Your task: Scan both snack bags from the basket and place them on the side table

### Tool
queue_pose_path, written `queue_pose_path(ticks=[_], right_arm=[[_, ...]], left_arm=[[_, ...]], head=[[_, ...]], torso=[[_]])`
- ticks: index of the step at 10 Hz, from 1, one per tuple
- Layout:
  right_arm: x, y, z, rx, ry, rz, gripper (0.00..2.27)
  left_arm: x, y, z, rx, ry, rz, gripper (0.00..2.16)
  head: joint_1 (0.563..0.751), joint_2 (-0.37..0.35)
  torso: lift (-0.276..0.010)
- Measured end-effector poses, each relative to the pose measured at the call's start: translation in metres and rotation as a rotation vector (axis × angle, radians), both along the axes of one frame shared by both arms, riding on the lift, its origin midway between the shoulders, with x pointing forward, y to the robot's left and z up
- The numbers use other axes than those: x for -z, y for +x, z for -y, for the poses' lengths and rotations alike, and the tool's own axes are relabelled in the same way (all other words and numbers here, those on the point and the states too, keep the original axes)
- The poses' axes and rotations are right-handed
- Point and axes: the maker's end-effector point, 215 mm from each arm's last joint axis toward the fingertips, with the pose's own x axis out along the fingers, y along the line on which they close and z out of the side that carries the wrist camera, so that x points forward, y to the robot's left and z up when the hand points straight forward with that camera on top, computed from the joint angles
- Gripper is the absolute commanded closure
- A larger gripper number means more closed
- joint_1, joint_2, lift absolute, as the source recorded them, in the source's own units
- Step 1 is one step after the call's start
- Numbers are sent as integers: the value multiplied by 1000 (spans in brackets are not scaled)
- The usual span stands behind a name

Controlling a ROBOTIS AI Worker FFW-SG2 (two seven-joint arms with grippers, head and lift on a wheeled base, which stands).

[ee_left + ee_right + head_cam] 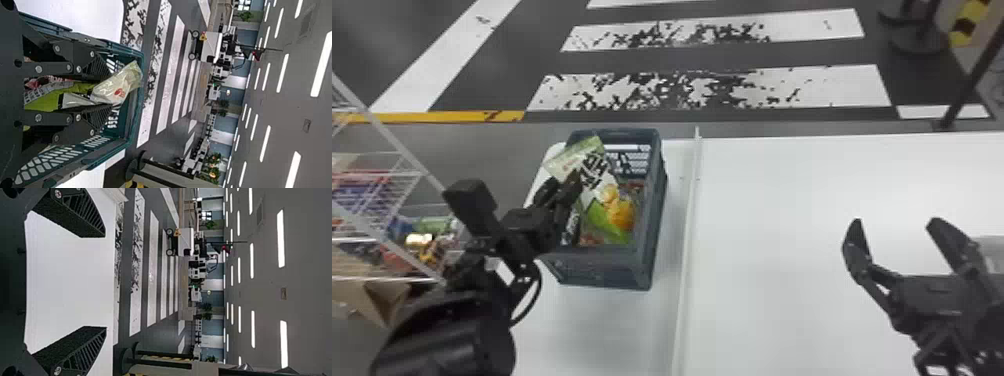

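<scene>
Snack bag (pixel 597 175), white and green with dark lettering and an orange food picture: one, in the basket (pixel 602 270), left of centre in the head view. Leans at a tilt, upper corner standing past the rim at the basket's upper left.

Second packet (pixel 634 187), reddish: low in the same basket, mostly hidden beneath the first; taken to be the other item due for scanning.

Left gripper (pixel 111 92): at the snack bag's upper part, over the basket's left side in the head view. Whether clamped on the film or merely alongside it: cannot tell.

Right gripper (pixel 896 222): lower right of the head view, spread wide, holding nothing, above the right-hand white surface (pixel 782 250).

Raised strip (pixel 688 240): upright line near the middle of the head view, between the basket's stand and that surface.

Step in hand, by judgement: picking out the first bag; both are yet to reach the side table.

Next move, by judgement: a sure hold near the upper edge, a lift straight enough to clear the rim, then the code turned for scanning. Risks: slick film slipping, or the packet beneath dragged along.
</scene>
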Motion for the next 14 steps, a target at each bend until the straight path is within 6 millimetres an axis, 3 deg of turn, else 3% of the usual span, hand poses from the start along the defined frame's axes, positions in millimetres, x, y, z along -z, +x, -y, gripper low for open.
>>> queue_pose_path(ticks=[1, 2, 4, 7, 10, 12, 13, 14], right_arm=[[0, 0, 0, 0, 0, 0, 87], [0, 0, 0, 0, 0, 0, 87], [0, -1, 0, 0, 0, 0, 87], [-2, -1, -2, -4, 2, 2, 87], [-5, -1, -4, -6, 3, 3, 87], [-7, -1, -4, -6, 2, 6, 87], [-8, -1, -4, -6, 1, 5, 87], [-8, -1, -3, -5, 1, 5, 87]], left_arm=[[-4, 1, 1, 23, 5, 8, 1521], [-7, 1, -2, 18, 18, 15, 2128], [-26, 1, -20, -52, 50, 47, 2128], [-93, -9, -18, -33, -62, 129, 2128], [-133, -26, 11, 49, -179, 115, 2132], [-145, -37, 31, 108, -247, 88, 2132], [-146, -41, 44, 147, -286, 83, 2132], [-131, -42, 67, 199, -336, 56, 2132]], head=[[695, 169], [695, 169], [695, 192], [695, 198], [695, 168], [695, 150], [695, 133], [695, 104]], torso=[[-75], [-75], [-75], [-75], [-75], [-75], [-75], [-75]])
